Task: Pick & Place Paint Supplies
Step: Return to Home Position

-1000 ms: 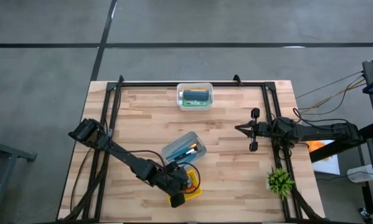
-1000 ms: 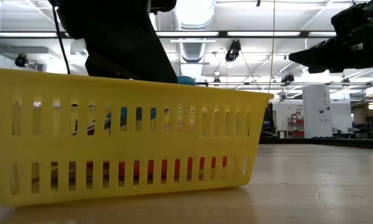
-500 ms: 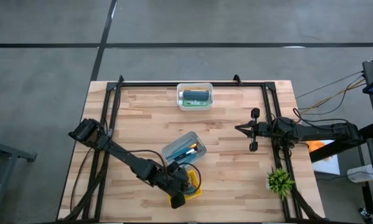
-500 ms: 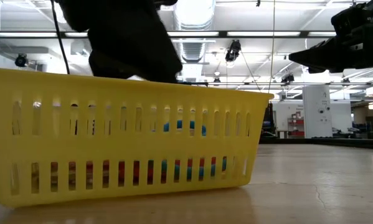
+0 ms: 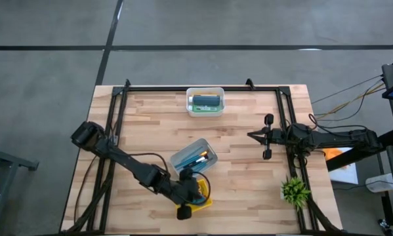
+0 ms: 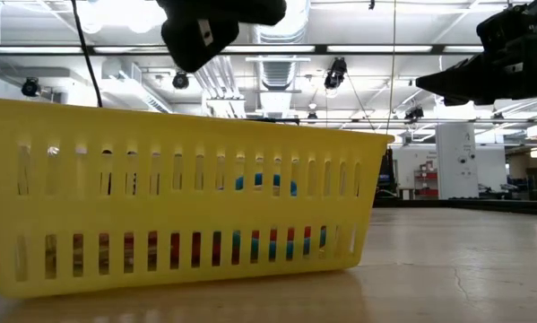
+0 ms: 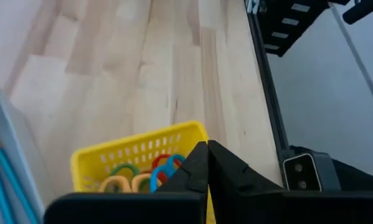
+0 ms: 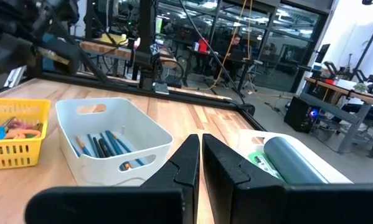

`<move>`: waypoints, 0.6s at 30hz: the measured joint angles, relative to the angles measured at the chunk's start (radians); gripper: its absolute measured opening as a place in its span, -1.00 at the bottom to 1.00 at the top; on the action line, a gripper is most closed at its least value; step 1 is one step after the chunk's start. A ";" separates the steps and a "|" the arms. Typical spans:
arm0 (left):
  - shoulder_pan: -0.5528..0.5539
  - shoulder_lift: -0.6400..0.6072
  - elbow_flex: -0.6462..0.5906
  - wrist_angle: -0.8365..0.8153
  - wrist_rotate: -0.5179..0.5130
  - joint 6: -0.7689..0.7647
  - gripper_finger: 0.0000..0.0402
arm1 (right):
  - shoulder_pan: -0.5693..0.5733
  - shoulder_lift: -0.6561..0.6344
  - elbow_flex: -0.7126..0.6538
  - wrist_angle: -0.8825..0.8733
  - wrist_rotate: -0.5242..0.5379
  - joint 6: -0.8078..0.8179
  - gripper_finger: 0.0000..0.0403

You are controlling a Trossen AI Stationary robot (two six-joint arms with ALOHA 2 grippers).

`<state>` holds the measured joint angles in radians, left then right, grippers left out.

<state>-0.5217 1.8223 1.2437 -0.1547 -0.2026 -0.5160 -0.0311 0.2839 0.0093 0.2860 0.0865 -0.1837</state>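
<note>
High view: pale wooden plank table [image 5: 150, 124] on grey concrete floor, thin blue-handled brushes [image 5: 197, 158] in white plastic tub [image 5: 176, 160] mid-table, right gripper [image 5: 252, 136] near right rail; low view: strip-lit workshop beyond yellow slotted plastic basket [image 6: 178, 206]; left wrist view: left gripper [image 7: 207, 148] closed, empty, above basket; right wrist view: fingers together, holding nothing.

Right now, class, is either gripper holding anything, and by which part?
Nothing is held. The left gripper hangs shut and empty above the yellow basket; the right gripper is shut and empty at the right edge of the table.
</note>
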 joint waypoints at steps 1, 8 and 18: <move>0.000 -0.005 0.000 0.000 -0.009 0.010 -0.97 | 0.000 0.001 0.000 0.001 0.000 0.000 -0.93; 0.000 -0.056 -0.005 -0.002 -0.014 0.136 -0.99 | 0.000 0.000 0.000 0.001 0.000 0.000 -0.92; 0.001 -0.175 -0.005 -0.080 -0.022 0.284 -1.00 | 0.000 0.000 0.000 0.001 0.001 0.000 -0.93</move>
<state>-0.5209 1.6473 1.2385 -0.2343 -0.2250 -0.2324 -0.0315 0.2841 0.0092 0.2874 0.0876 -0.1837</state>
